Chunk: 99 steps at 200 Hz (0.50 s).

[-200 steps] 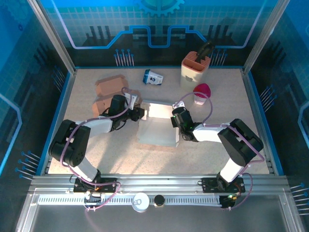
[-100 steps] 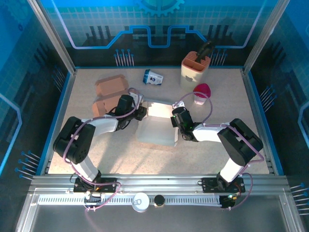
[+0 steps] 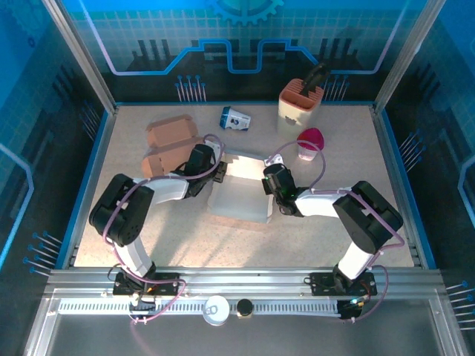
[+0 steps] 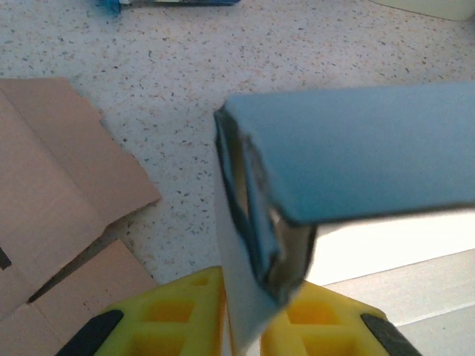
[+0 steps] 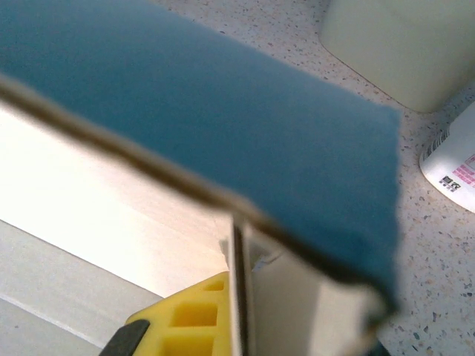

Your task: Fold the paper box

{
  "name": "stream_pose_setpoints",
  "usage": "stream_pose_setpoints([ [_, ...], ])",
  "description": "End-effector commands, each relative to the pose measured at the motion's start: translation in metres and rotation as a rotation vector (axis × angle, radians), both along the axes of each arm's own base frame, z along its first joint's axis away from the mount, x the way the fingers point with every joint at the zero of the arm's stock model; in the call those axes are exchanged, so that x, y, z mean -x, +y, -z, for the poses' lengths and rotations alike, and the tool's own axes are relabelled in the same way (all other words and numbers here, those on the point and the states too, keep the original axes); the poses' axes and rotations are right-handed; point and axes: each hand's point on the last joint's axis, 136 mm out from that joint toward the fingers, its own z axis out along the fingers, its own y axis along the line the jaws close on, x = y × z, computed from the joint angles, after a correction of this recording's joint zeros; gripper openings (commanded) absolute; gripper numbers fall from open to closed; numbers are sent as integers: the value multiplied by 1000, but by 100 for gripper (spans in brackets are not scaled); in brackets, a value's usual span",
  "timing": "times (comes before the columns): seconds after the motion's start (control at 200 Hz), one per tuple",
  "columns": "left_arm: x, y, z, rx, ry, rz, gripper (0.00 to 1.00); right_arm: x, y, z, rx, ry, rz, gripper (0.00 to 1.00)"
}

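Risks first. My right gripper pinches thin card and my left is still closing on the opposite end of the box (image 3: 237, 199), so an uneven pull could skew or tear it.

Left gripper (image 4: 245, 330): fingers narrow, with a white side wall between the pads and no gap that I can see. I judge it not yet gripped. The bite will sit close to a corner where layers bunch, so squeezing hard there may crush the corner instead of creasing the fold line.

Right gripper (image 5: 231, 326): clamped tight on the other side wall. One yellow finger shows; the other is hidden behind the card.

If the right pinch slips, the blue flap would likely spring open. Brown cardboard (image 4: 59, 193) lies just beside my left wrist, and a wide swing could drag it.

Box: sits mid-table (image 3: 334, 222), between the two arms. It is blue outside and white inside. From above, a pale panel lies flat on the near side and a bright wall stands at the back. The blue flap leans over the wall tops and is not seated. The left corner shows doubled layers with a dark gap between them. Fold unfinished, by my judgement.
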Motion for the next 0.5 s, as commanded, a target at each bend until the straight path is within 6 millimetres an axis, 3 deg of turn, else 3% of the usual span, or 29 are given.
stream_pose_setpoints([
  [0.0, -3, -9, 3, -45, 1, 8, 16, 8, 8, 16, 55, 53, -49, 0],
  [0.2, -7, -6, 12, -105, 9, -40, 16, 8, 9, 17, 59, 60, -42, 0],
  [0.49, -10, 9, 20, -230, 19, -158, 3, 7, 0, 18, 60, 104, 52, 0],
])
